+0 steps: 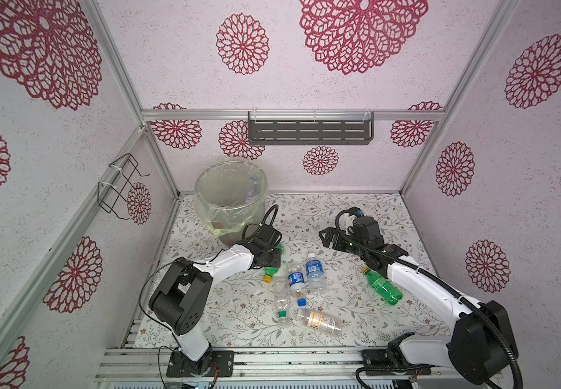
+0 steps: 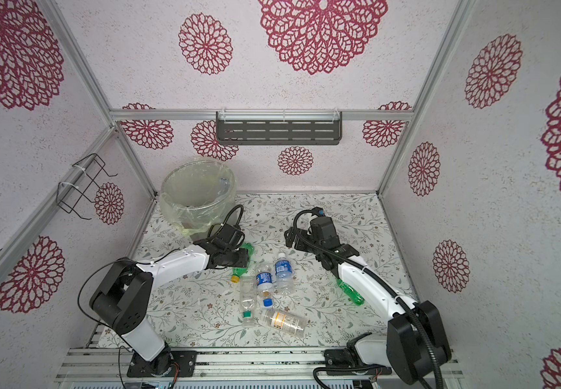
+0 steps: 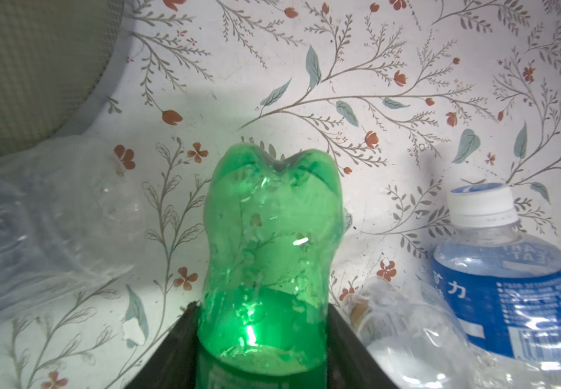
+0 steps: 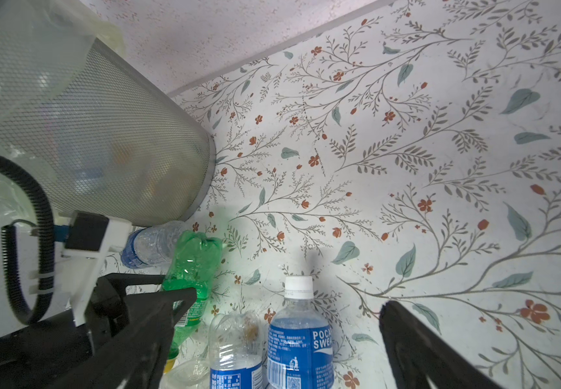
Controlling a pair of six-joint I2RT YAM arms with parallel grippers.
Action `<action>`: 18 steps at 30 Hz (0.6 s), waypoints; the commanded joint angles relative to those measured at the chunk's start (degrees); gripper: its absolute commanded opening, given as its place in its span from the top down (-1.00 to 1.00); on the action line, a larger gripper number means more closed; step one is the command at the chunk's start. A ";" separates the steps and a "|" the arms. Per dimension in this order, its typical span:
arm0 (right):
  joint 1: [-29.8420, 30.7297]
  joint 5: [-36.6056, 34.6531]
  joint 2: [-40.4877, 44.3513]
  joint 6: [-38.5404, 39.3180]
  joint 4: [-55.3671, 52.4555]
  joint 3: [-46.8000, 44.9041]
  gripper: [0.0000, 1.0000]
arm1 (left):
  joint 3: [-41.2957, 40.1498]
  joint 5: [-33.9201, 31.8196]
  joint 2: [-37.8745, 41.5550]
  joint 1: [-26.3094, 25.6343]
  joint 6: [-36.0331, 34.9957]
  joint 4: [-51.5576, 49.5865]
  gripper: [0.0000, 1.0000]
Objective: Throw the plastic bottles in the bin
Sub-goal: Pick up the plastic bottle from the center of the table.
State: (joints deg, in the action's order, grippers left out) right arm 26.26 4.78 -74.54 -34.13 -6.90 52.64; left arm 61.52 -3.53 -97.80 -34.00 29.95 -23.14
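Near the foot of the bin (image 1: 200,198), my left gripper (image 3: 262,306) is clamped on the green bottle (image 3: 269,229) (yellow cap, lying on the floral table (image 1: 356,215)), with one jaw on each side of its body. My right gripper (image 1: 325,238) hangs above the table, jaws spread wide and nothing between them. The bin stands in the far left corner with bottles inside. Loose mid-table are two blue-labelled bottles (image 1: 314,269), a green-capped clear bottle (image 1: 282,303) and a white-labelled bottle (image 1: 321,321). The second green bottle (image 1: 382,286) lies beside my right arm.

Bottles (image 1: 315,274) lie before the bin (image 1: 197,188), some seemingly inside
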 commanded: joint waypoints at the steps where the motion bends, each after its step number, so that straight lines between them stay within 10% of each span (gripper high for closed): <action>1: -0.48 -0.54 1.69 -0.87 -0.05 -0.15 -0.98 | 1.75 -0.27 2.64 -0.66 -0.65 -0.51 0.00; 18: -0.70 -0.65 1.86 -0.98 -0.31 -0.61 -0.98 | 5.20 0.39 7.29 -0.68 -0.75 -3.02 0.03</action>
State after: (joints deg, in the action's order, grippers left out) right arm 26.02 4.71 -74.54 -34.15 -7.57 51.90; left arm 65.30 -3.42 -92.44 -34.04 29.95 -25.41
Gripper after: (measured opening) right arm 0.989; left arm 0.514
